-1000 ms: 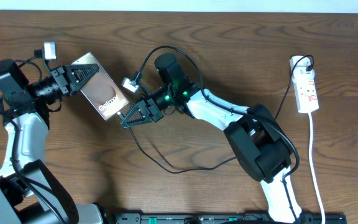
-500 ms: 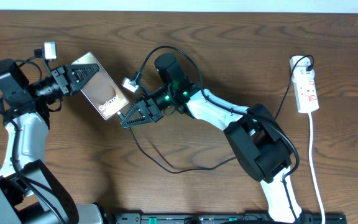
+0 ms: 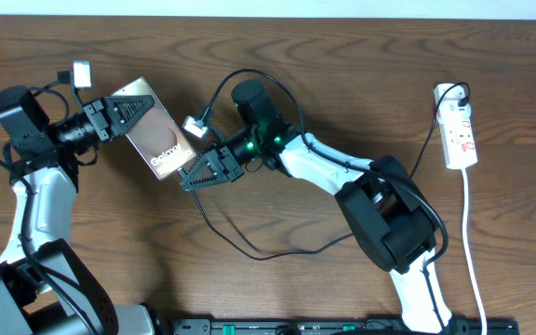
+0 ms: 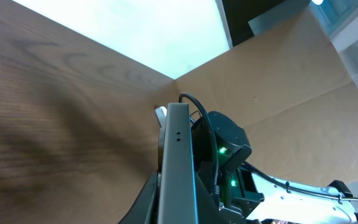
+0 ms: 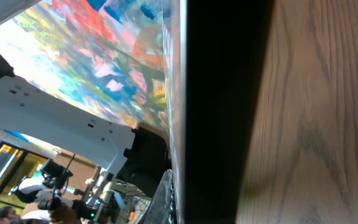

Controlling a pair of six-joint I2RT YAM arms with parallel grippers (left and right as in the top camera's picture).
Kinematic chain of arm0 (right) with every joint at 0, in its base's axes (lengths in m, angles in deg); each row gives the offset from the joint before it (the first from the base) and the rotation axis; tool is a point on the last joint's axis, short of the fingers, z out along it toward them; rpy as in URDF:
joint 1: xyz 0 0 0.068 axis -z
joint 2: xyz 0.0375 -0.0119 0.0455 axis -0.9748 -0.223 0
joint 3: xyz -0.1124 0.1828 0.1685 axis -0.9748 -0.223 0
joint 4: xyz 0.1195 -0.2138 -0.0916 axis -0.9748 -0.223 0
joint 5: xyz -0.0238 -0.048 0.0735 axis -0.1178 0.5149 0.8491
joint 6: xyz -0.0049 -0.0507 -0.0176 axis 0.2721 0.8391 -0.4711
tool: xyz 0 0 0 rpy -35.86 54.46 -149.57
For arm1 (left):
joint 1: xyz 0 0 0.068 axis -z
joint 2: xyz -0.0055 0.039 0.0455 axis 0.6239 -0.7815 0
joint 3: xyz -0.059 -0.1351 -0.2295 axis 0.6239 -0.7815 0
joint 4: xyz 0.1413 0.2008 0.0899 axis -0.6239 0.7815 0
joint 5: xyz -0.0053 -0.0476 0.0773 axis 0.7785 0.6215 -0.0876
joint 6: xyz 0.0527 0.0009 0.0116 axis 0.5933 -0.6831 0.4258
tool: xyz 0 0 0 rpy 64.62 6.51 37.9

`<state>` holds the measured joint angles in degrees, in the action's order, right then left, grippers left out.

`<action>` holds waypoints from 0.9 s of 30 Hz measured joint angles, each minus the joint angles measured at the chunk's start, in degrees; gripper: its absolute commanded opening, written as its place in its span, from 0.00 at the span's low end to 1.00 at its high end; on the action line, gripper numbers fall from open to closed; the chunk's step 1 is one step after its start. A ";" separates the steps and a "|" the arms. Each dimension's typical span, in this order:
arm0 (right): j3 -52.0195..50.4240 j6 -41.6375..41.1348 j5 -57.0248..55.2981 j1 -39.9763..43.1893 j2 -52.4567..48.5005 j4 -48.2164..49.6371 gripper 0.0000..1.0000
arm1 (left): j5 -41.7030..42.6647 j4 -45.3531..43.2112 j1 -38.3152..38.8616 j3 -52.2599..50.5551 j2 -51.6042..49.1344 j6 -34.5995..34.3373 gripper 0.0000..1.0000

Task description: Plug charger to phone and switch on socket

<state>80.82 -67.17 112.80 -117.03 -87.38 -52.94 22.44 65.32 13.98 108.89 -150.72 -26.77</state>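
My left gripper (image 3: 127, 113) is shut on the top end of the phone (image 3: 154, 135) and holds it tilted above the table, "Galaxy" lettering up. In the left wrist view the phone (image 4: 178, 162) shows edge-on between the jaws. My right gripper (image 3: 190, 179) lies along the phone's lower end, closed where the charger (image 3: 249, 253) ends; the plug tip is hidden. The right wrist view has the phone's dark edge (image 5: 222, 112) down its middle. The thin black cable loops across the table to the socket (image 3: 461, 135) at the far right.
White camera connectors sit by each wrist, one at the left (image 3: 80, 73) and one at the middle (image 3: 194, 124). The socket's white lead (image 3: 473, 251) runs down the right side. A black rail (image 3: 342, 326) lies along the front edge.
My left arm has shifted slightly right, carrying the phone a little toward the right gripper. The right arm has not visibly moved.
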 measured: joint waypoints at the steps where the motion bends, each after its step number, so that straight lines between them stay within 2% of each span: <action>1: 0.02 -0.20 0.00 0.11 0.00 0.00 0.01 | 0.00 0.00 0.00 0.00 0.00 0.00 0.08; 27: -0.31 -4.76 0.70 0.52 -0.09 4.98 0.01 | -0.46 -0.37 0.09 0.00 0.00 -0.04 0.08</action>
<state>80.51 -71.94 113.50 -116.51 -87.47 -47.95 21.98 64.95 14.07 108.89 -150.72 -26.81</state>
